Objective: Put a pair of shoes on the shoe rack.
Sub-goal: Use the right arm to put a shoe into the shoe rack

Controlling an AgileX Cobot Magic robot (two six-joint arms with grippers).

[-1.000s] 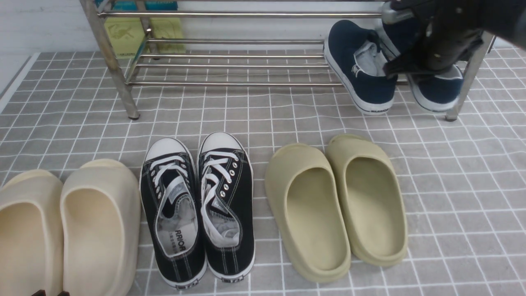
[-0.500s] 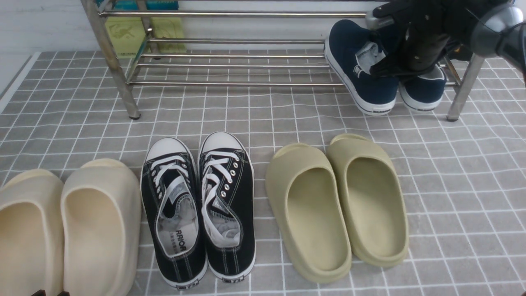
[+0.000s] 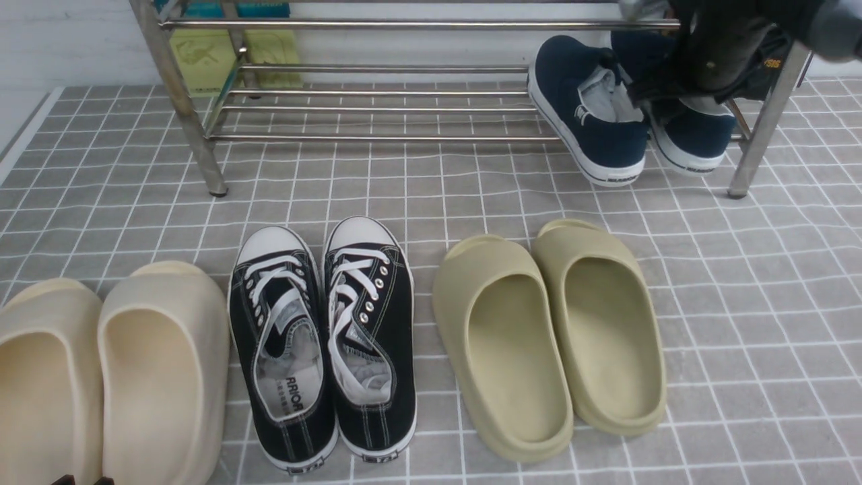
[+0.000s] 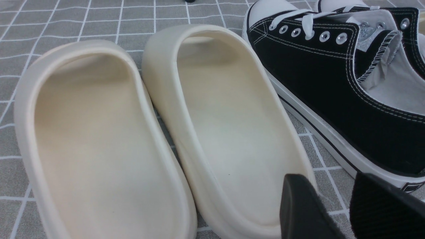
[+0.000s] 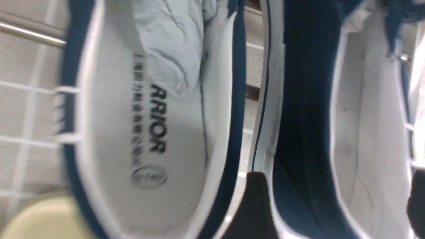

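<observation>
The right gripper [image 5: 335, 174] is pictured with its black fingers spread wide above the pair of navy-blue canvas slip-on sneakers [image 3: 609, 128], and nothing is pinched between them. The pair is lodged on the lower tier at the right end of the wide, shiny tubular-metal shoe rack [image 3: 377, 25]. The white rubber heels overhang the front tube, and one shoe is tilted. Placement is judged all but done, with only withdrawal left. The left gripper [image 4: 332, 179] is held open, empty, over smooth cream foam slides [image 4: 132, 132].

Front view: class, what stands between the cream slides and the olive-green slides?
The black lace-up sneakers, a pair side by side on the tiled mat, as the front view shows.
</observation>
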